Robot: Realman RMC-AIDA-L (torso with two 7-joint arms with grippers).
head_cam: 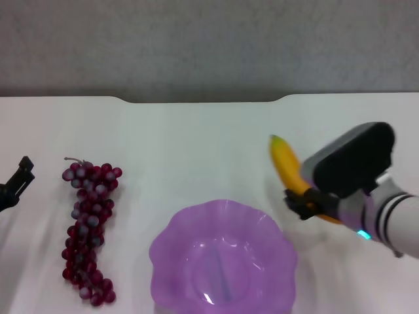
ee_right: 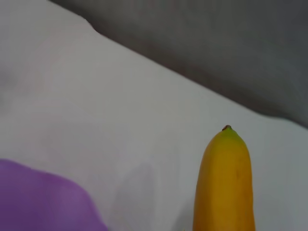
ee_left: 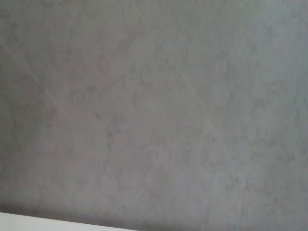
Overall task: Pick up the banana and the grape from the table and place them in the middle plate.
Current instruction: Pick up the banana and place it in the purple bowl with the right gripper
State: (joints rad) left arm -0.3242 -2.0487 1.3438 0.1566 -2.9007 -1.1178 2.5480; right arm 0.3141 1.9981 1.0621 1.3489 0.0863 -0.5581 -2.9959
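Note:
The yellow-orange banana (head_cam: 286, 165) with its green tip pointing away from me is to the right of the purple scalloped plate (head_cam: 171, 248). My right gripper (head_cam: 308, 201) is shut on the banana's near half. The banana's tip is in the lower right of the right wrist view (ee_right: 224, 183), with the plate's edge (ee_right: 43, 202) beside it. The bunch of dark red grapes (head_cam: 88, 229) lies on the white table (head_cam: 196, 144) to the left of the plate. My left gripper (head_cam: 16, 180) is at the left edge of the table, apart from the grapes.
The table's far edge has a dark notch (head_cam: 203, 99), with a grey floor beyond it. The left wrist view shows only grey floor and a strip of the table edge (ee_left: 29, 222).

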